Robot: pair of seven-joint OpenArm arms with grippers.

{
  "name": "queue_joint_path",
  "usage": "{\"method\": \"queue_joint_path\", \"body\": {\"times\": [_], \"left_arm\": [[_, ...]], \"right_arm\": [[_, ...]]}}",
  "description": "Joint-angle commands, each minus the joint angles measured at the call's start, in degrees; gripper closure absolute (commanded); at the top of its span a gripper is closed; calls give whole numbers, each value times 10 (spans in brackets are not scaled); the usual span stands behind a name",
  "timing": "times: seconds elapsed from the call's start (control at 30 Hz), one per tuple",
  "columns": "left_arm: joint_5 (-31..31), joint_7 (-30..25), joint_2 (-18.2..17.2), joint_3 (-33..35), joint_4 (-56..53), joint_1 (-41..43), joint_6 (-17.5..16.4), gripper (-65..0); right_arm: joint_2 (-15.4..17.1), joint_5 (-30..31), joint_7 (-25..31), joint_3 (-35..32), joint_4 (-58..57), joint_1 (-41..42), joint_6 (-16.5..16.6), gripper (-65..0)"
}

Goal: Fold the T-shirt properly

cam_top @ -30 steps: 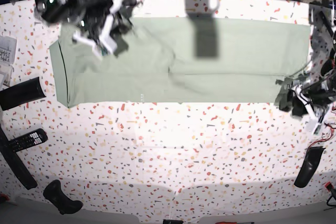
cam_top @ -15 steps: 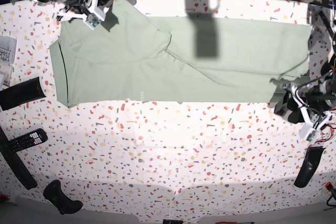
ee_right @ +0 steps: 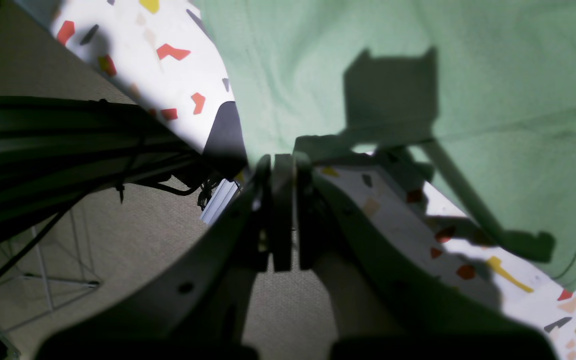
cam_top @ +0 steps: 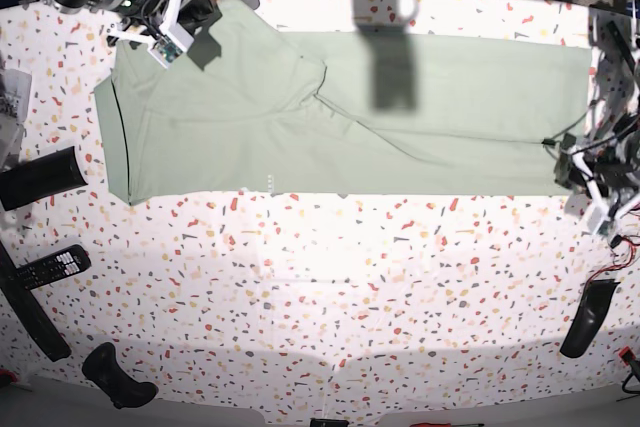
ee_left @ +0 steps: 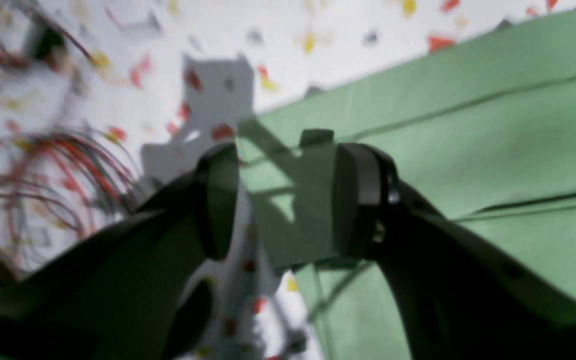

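The pale green T-shirt (cam_top: 400, 117) lies spread across the far half of the speckled table (cam_top: 320, 287), its dark-trimmed neckline (cam_top: 117, 127) at the left. My right gripper (cam_top: 185, 27) is at the back left edge and is shut. In the right wrist view its jaws (ee_right: 283, 167) are pressed together above an edge of the T-shirt (ee_right: 368, 60). At the shirt's near right corner is my left gripper (cam_top: 570, 169). In the left wrist view it (ee_left: 285, 200) stands open above the T-shirt (ee_left: 468, 150) at its edge, nothing pinched between the fingers (ee_left: 358, 200).
A remote control (cam_top: 55, 267), a long black bar (cam_top: 40, 177) and a black handle (cam_top: 118, 377) lie along the left side. Another black piece (cam_top: 588, 317) sits at the right, near red wires (ee_left: 68, 165). The table's back edge drops to the floor (ee_right: 118, 240).
My right gripper has moved from over the shirt's left part to the back left edge, drawing a flap of cloth out with it. My left gripper has shifted right and slightly back.
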Motion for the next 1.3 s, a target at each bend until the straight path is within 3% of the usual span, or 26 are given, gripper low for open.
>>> {"method": "queue_joint_path", "body": {"times": [0.0,0.47,0.67,0.8,0.93,1.27], "left_arm": [[-2,-15,-13,-6,-5,-11,2,-284],[-31,-32,-13,-6,-26,-11,-1,-279],[-31,-32,-13,-6,-26,-10,-1,-160],[-31,-32,-13,-6,-26,-10,0,-119],[-32,-32,-13,-6,-26,-10,0,0],[-31,-46,-13,-6,-26,-10,0,0]], "right_arm": [[5,8,9,3,12,-2,3,0],[4,8,10,3,12,3,3,0],[5,8,10,3,12,3,3,0],[5,8,10,3,12,3,3,0],[5,8,10,3,12,3,3,0],[5,8,10,3,12,3,3,0]]}}
